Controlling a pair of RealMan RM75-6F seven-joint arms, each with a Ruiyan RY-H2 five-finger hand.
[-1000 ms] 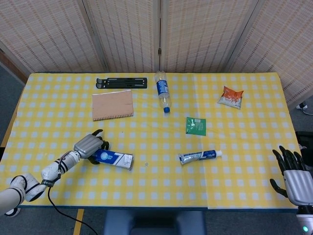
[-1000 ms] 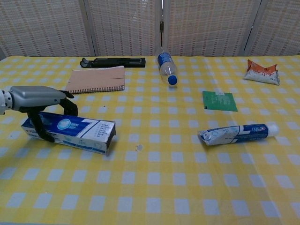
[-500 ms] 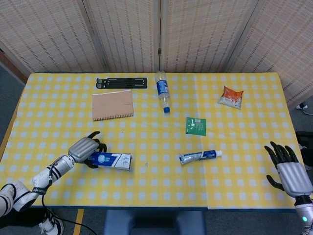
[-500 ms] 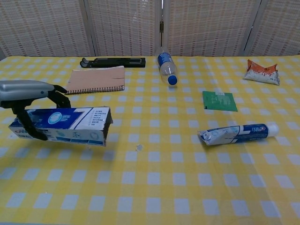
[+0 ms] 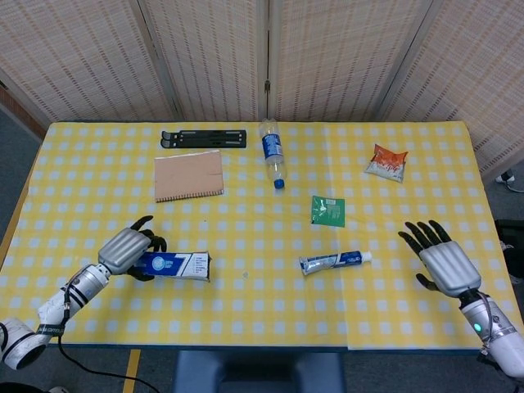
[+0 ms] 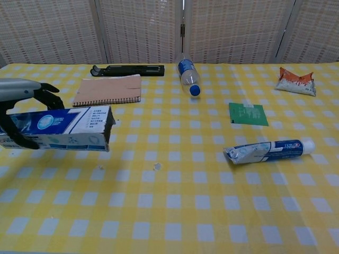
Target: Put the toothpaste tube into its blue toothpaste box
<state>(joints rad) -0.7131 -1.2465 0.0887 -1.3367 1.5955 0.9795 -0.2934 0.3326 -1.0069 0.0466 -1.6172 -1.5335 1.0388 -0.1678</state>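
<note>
My left hand (image 5: 124,250) (image 6: 18,95) grips the blue toothpaste box (image 5: 173,265) (image 6: 61,128) by its left end and holds it lifted off the table, its open end facing right. The toothpaste tube (image 5: 332,262) (image 6: 267,150) lies flat on the yellow checked cloth right of centre, cap pointing right. My right hand (image 5: 442,260) hovers open at the table's right side, fingers spread, to the right of the tube and apart from it. The chest view does not show that hand.
A tan notebook (image 5: 189,174), a black stand (image 5: 204,138) and a lying water bottle (image 5: 273,151) are at the back. A green packet (image 5: 327,210) lies just beyond the tube. An orange snack bag (image 5: 387,161) sits at the back right.
My left hand has raised the box off the cloth and drawn it slightly left. My right hand has moved inward over the table's right edge.
</note>
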